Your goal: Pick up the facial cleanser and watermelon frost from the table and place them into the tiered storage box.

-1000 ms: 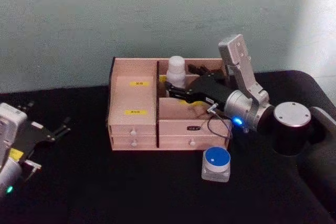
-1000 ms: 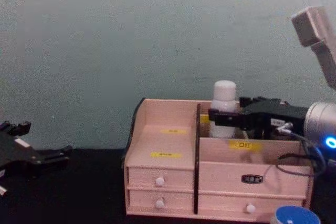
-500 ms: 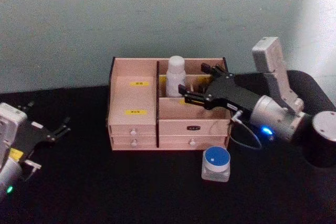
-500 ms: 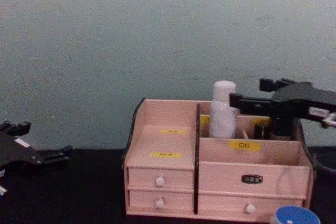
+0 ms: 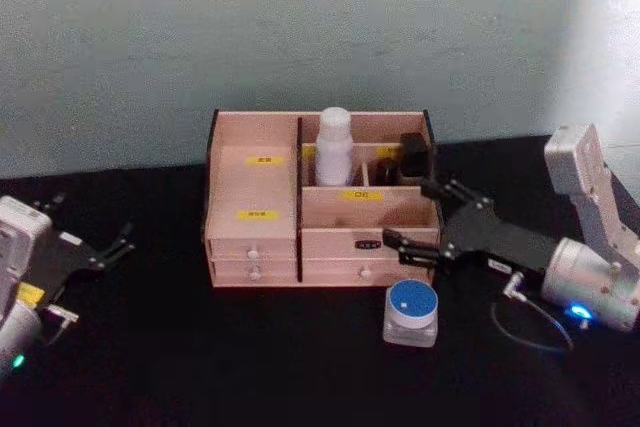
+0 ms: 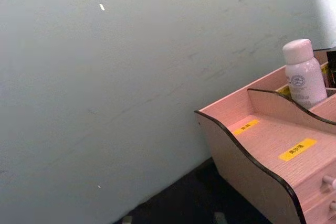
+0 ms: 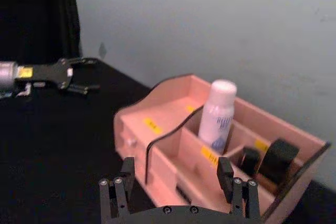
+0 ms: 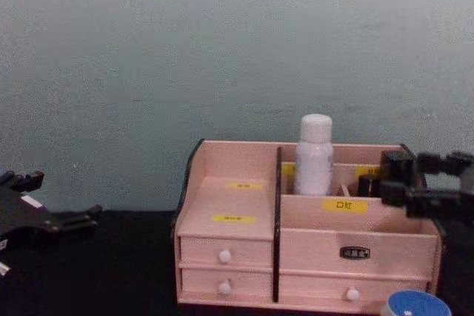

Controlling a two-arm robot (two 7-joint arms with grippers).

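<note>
Plainly, the right gripper (image 5: 408, 213) hangs empty by the right end of the tiered storage box (image 5: 255, 187), at about 4 o'clock of it, jaws spread wide. That spread would suit the squat blue-lidded jar (image 5: 411, 311), which sits on the black tabletop (image 5: 250, 357) at 5 o'clock of the box, near the drawer fronts. The white bottle (image 5: 333, 145) stands upright in a rear compartment at 12 o'clock, where back wall and divider keep it from tipping. I cannot tell which of the two is the cleanser; one item looks placed, one is left. The box is pale-pink wood, stepped and black-edged, with yellow labels and white knobs. The bottle is a smooth plastic cylinder with a rounded cap, and the jar has a flat round lid over a clear body. The left gripper (image 5: 92, 219) rests parked at 8 o'clock, jaws apart.
</note>
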